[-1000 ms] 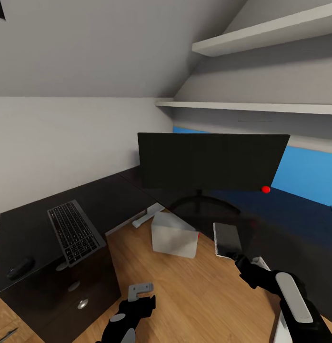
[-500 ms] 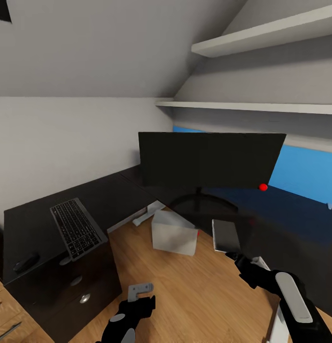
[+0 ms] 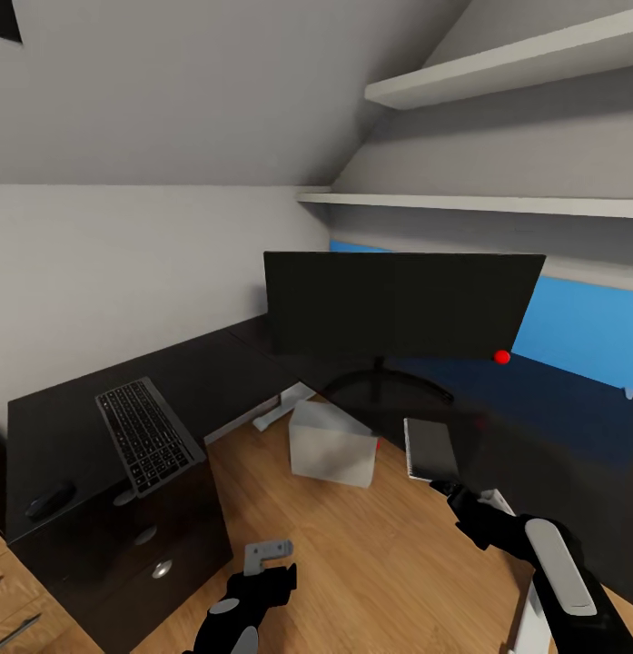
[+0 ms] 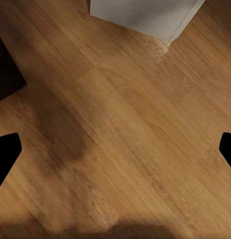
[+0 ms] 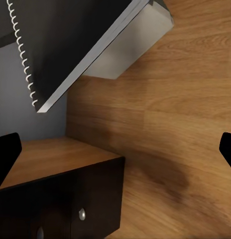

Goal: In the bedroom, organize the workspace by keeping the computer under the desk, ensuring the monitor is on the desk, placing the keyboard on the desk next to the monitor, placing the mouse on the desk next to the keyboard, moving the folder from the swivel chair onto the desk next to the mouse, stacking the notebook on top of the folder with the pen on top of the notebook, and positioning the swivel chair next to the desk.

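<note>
The black monitor stands on the black L-shaped desk. On the desk's left wing lie the keyboard and, nearer its end, the mouse. Under the desk's corner the grey computer sits on the wood floor. My right gripper is open and empty near the notebook, which lies on the desk at its edge. The right wrist view shows its spiral edge close up, with the computer behind. My left gripper hangs open and low over bare floor, with nothing between its fingers.
Black drawers with silver knobs close off the desk's left end. A low wooden unit stands beside them. Two wall shelves hang under the sloped ceiling, above a blue wall band. A white pedestal leg lies behind the computer.
The head view has shifted slightly. Over the first half second the notebook stayed in place on the desk. Nothing has moved since then.
</note>
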### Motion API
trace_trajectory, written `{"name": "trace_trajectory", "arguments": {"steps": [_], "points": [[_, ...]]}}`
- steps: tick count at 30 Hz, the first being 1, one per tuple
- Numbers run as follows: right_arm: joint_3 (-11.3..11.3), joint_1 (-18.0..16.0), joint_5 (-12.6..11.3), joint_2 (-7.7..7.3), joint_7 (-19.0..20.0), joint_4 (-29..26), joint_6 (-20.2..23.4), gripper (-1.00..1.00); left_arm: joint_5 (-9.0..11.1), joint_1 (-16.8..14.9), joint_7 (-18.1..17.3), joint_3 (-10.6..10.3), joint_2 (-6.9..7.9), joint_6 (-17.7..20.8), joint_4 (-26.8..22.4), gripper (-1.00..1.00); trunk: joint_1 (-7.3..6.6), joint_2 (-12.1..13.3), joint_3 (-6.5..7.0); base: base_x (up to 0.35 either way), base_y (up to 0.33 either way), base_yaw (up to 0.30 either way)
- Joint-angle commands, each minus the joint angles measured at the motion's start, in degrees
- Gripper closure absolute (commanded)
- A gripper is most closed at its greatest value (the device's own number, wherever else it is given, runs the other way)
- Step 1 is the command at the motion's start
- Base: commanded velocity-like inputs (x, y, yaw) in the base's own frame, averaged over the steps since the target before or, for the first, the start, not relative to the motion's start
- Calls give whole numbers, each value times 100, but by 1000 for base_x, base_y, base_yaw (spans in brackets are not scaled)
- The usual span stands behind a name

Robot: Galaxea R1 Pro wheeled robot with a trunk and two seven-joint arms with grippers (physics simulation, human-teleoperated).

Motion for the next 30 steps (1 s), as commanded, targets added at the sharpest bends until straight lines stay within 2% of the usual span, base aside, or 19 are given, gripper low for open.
{"name": "trace_trajectory", "arguments": {"steps": [1,7,10,15,16,23,24,30], "points": [[-5,-4,-60,0,-54,-6,17,-100,55,-5,50,-12,2,11,-8,-100,0,-3,-6,0,0,0],[-8,-4,-65,-6,-32,0,12,-100,59,-5,47,-13,-1,11,-16,-100,0,-3,-6,0,0,0],[-16,-4,-60,-10,153,-1,14,-100,60,-5,48,-13,-2,11,-17,-100,0,-3,-6,0,0,0],[-17,-4,-53,-18,687,84,20,-100,50,-5,48,-26,-6,4,-16,-100,0,-3,-6,0,0,0],[-20,-4,-47,-43,957,176,19,-100,48,-5,48,-26,-6,3,-16,-100,0,-3,-6,0,0,0],[-18,-4,-35,-234,1894,416,17,-100,44,-5,48,-30,-7,2,-15,-100,0,-3,-6,0,0,0],[-18,-4,-28,-275,2174,501,12,-100,43,-5,48,-30,-8,2,-16,-100,0,-3,-6,0,0,0],[-17,-4,-14,-366,2828,802,-2,-100,41,-5,48,-31,-8,2,-10,-100,0,-3,-6,0,0,0]]}}
